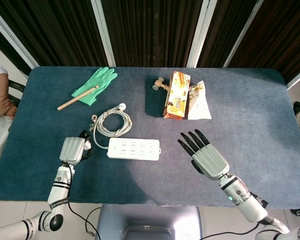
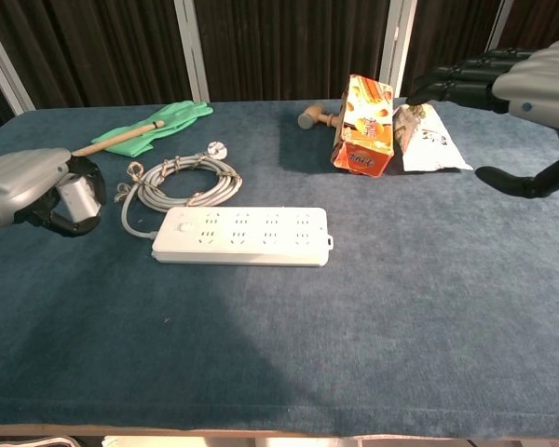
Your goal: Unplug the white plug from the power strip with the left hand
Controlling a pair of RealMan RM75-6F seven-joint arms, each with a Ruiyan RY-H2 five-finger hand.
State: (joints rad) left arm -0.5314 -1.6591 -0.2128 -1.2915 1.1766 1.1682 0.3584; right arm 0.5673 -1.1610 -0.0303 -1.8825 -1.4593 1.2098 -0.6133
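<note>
1. Grey metal left hand [image 1: 73, 149] sat at the table's left front, fingers curled around the white plug [image 2: 77, 196], which was out of the power strip and clear of it.
2. Wooden stick [image 1: 78, 97] lay across a green glove [image 1: 95, 85] at the far left of the blue table [image 1: 250, 115].
3. Coiled grey cable [image 1: 112, 122] lay just behind the power strip.
4. White power strip [image 1: 133, 148] lay flat near the table's middle, to the right of the left hand; no plug stood in its sockets.
5. Small wooden mallet [image 1: 160, 84] lay just beside an orange carton [image 1: 176, 95]; a white packet [image 1: 198, 103] lay against the carton's right side.
6. Right hand [image 1: 205, 153] hovered well right of the strip, fingers spread, holding nothing.
</note>
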